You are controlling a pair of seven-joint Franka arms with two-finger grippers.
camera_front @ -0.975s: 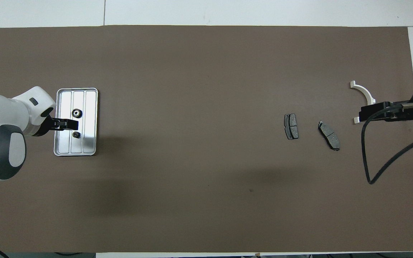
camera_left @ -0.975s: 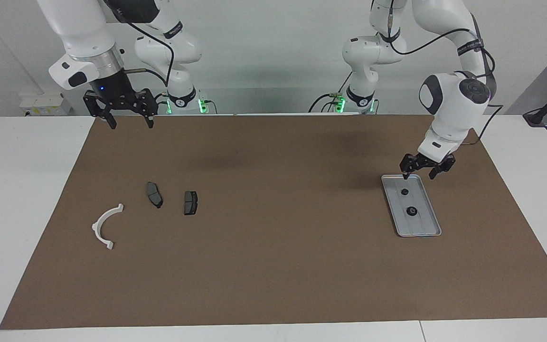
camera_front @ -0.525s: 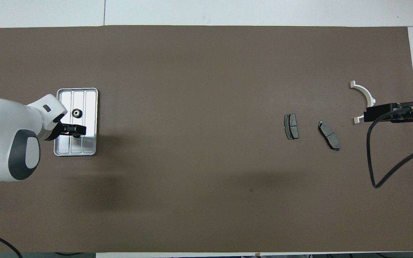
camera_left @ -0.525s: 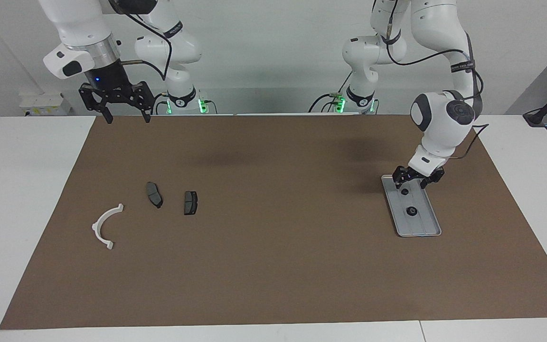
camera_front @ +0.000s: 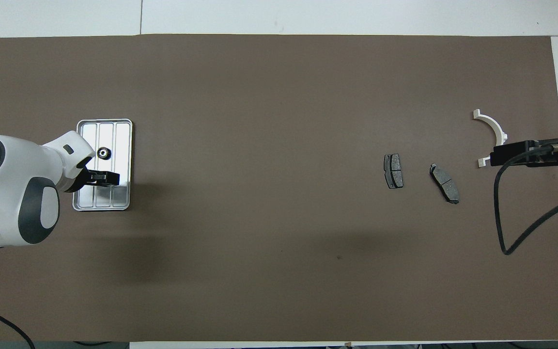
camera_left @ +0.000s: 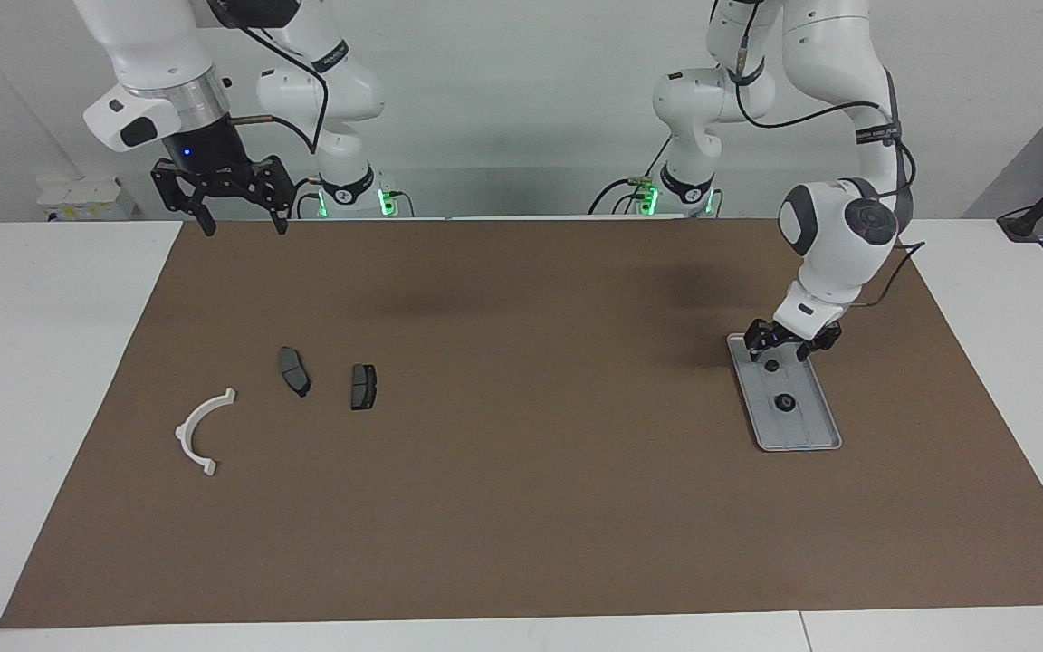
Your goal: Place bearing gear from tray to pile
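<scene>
With its jaws spread wide, the left tool (camera_left: 784, 347) sat low in the tray (camera_left: 818, 426) around the small dark part (camera_left: 770, 366), and closing off-centre could have flicked it toward the toothed gear (camera_left: 785, 403) beside it, while the right tool (camera_left: 234, 210) waited wide open.

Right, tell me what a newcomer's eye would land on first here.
First, the left gripper, down in the silver tray at the left arm's end, straddling the small dark part nearer the robots. Next, the white half-ring bracket and two brake pads at the right arm's end, where the right gripper waits, raised and open.
</scene>
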